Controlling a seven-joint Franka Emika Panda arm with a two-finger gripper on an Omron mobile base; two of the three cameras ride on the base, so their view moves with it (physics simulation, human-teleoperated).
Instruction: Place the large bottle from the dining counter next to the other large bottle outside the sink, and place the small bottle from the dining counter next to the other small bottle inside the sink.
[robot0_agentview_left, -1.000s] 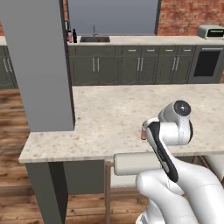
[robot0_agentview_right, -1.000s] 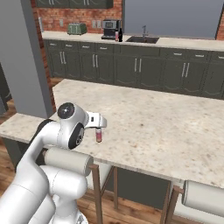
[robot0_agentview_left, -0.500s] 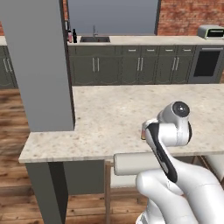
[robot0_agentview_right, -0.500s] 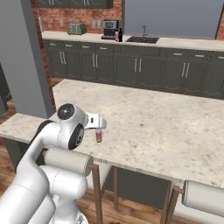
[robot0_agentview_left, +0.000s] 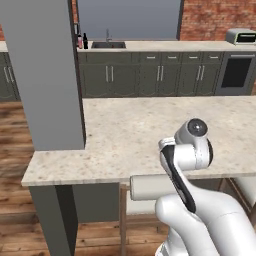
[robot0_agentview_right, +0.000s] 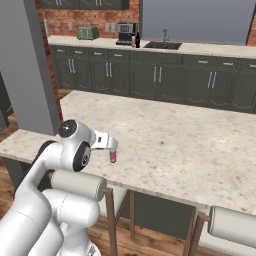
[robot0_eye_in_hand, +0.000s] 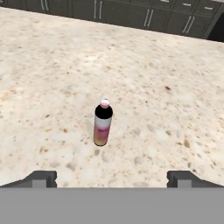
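My gripper (robot0_eye_in_hand: 112, 178) hangs spread wide, its two dark fingertips (robot0_eye_in_hand: 40, 178) far apart and holding nothing. Ahead of it, roughly centred between the tips but clear of both, the small bottle (robot0_eye_in_hand: 103, 123) stands upright on the dining counter (robot0_eye_in_hand: 175, 78). From the right base view the same bottle (robot0_agentview_right: 113, 155) sits near the counter's front edge, just beside my white hand. Far behind, the sink (robot0_agentview_right: 163, 45) lies in the wall worktop.
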